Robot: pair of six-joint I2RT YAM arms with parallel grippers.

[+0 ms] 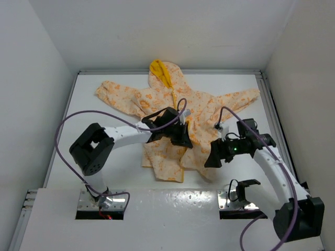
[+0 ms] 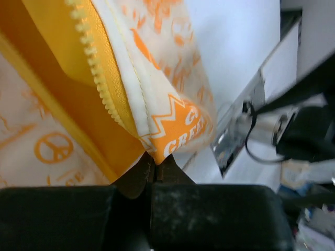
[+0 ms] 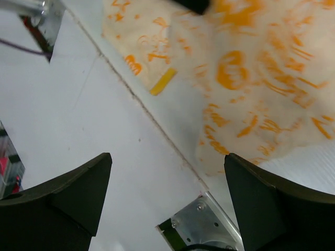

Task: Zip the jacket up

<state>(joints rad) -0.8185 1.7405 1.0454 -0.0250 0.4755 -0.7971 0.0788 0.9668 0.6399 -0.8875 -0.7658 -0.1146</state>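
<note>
The jacket (image 1: 157,102), cream with orange prints, lies spread on the white table, its hood with yellow lining at the far side. My left gripper (image 1: 179,135) is over the jacket's front. In the left wrist view it (image 2: 153,167) is shut on a lifted front edge of the jacket (image 2: 172,125), beside the yellow zipper teeth (image 2: 99,78) and yellow lining. My right gripper (image 1: 213,158) hovers open and empty by the jacket's lower right edge. In the right wrist view its (image 3: 167,175) jaws stand wide apart over bare table, with the jacket's hem (image 3: 251,78) beyond them.
White walls enclose the table on three sides. A raised ledge (image 1: 172,196) with metal mount plates (image 1: 102,204) runs along the near edge; one plate shows in the right wrist view (image 3: 204,225). Purple cables (image 1: 78,117) loop above both arms.
</note>
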